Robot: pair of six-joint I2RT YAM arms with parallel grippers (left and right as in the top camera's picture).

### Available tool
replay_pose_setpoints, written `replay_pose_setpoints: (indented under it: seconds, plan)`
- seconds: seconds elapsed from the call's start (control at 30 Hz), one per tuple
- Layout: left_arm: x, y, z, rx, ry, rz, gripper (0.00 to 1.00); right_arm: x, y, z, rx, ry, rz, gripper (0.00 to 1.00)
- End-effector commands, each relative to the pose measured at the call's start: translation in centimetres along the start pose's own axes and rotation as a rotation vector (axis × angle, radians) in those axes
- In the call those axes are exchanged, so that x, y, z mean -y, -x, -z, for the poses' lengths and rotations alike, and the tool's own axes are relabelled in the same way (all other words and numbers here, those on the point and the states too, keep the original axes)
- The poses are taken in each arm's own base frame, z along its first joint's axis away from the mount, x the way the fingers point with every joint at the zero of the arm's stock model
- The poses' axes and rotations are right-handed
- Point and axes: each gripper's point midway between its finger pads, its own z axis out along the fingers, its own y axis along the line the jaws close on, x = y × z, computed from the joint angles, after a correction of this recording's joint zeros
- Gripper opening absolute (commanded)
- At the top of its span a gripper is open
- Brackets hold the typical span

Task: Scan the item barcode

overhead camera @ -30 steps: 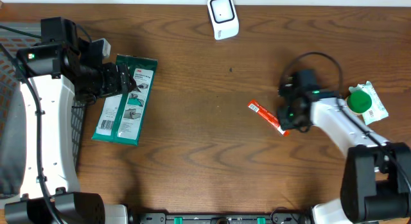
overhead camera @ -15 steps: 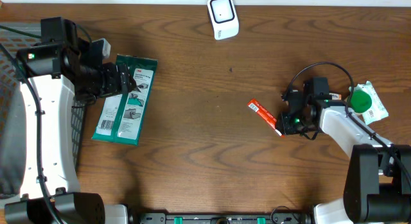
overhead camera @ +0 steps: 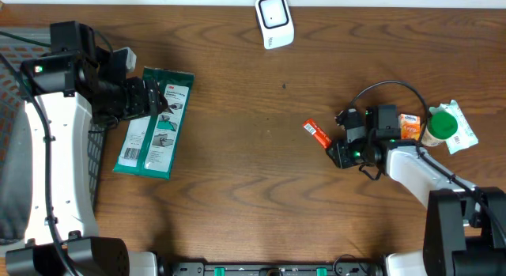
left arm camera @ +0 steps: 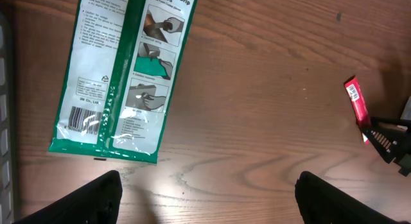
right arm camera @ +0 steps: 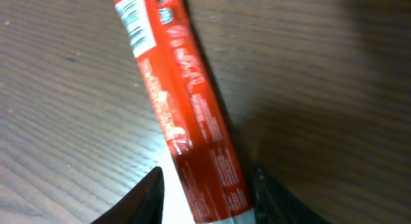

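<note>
Two right fingers flank the red packet at its near end.

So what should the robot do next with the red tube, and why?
Probably squeeze the right end effector shut on the tube, then lift. Its fingers flank the tube's end, which seems to lie on the table, and the scanner sits far away.

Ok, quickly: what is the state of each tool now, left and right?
Left tool: open, holding nothing.
Right tool: part open, around the end of the red packet, it seems.
</note>
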Motion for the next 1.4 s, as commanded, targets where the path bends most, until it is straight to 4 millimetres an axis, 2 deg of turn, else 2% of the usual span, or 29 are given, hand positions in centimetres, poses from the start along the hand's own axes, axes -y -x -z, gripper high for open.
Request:
replay_pose_setpoints:
  seconds: [0.0,0.07,0.2,0.27,0.33,0.4,0.5,0.57,0.63,0.77,0.8,0.83,0.87,0.97,1.13,1.23,1.37]
  plan:
    - [0.2,-0.1,0.4,0.009,-0.005,0.003,0.87,0.7,-6.5,-1.9,-0.196,-0.066,-0.033,0.33]
    - [0.2,-0.1,0.4,0.009,-0.005,0.003,0.87,1.0,-6.9,-2.0,-0.205,-0.100,-0.028,0.23]
    - [0.2,-0.1,0.4,0.009,-0.005,0.002,0.87,1.3,-7.5,-2.2,-0.224,-0.162,-0.003,0.17]
    - [0.2,-0.1,0.4,0.009,-0.005,0.002,0.87,1.1,-6.8,-2.3,-0.202,-0.166,0.005,0.12]
    - [0.2,-0.1,0.4,0.009,-0.005,0.003,0.87,0.9,-5.2,-1.9,-0.176,-0.167,0.015,0.02]
    - [0.2,-0.1,0.4,0.009,-0.005,0.003,0.87,1.2,-2.9,-0.3,-0.152,-0.215,0.003,0.01]
    - [0.2,-0.1,0.4,0.009,-0.005,0.003,0.87,2.9,0.5,3.3,-0.111,-0.410,-0.010,0.01]
    - [0.2,-0.1,0.4,0.009,-0.005,0.003,0.87,3.2,2.3,5.7,-0.081,-0.549,0.008,0.01]
    - [0.2,-0.1,0.4,0.009,-0.005,0.003,0.87,2.7,3.2,6.7,-0.053,-0.637,0.034,0.01]
    - [0.2,-0.1,0.4,0.009,-0.005,0.003,0.87,2.2,4.2,9.4,-0.006,-0.953,0.193,0.01]
    - [0.2,-0.1,0.4,0.009,-0.005,0.003,0.87,1.4,4.6,10.0,0.012,-1.035,0.262,0.01]
    - [0.2,-0.1,0.4,0.009,-0.005,0.003,0.87,0.5,4.7,9.9,0.020,-1.060,0.309,0.01]
    - [0.2,-0.1,0.4,0.009,-0.005,0.002,0.87,-1.3,4.8,9.2,0.014,-1.087,0.428,0.01]
    - [0.2,-0.1,0.4,0.009,-0.005,0.003,0.87,-3.4,4.1,7.3,-0.056,-1.098,0.620,0.01]
    - [0.2,-0.1,0.4,0.009,-0.005,0.002,0.87,-4.5,2.0,3.2,-0.163,-1.126,0.789,0.01]
    - [0.2,-0.1,0.4,0.009,-0.005,0.003,0.87,-4.9,2.0,2.2,-0.145,-1.257,0.890,0.01]
    - [0.2,-0.1,0.4,0.009,-0.005,0.003,0.87,-7.1,2.2,0.8,-0.132,-1.364,1.067,0.01]
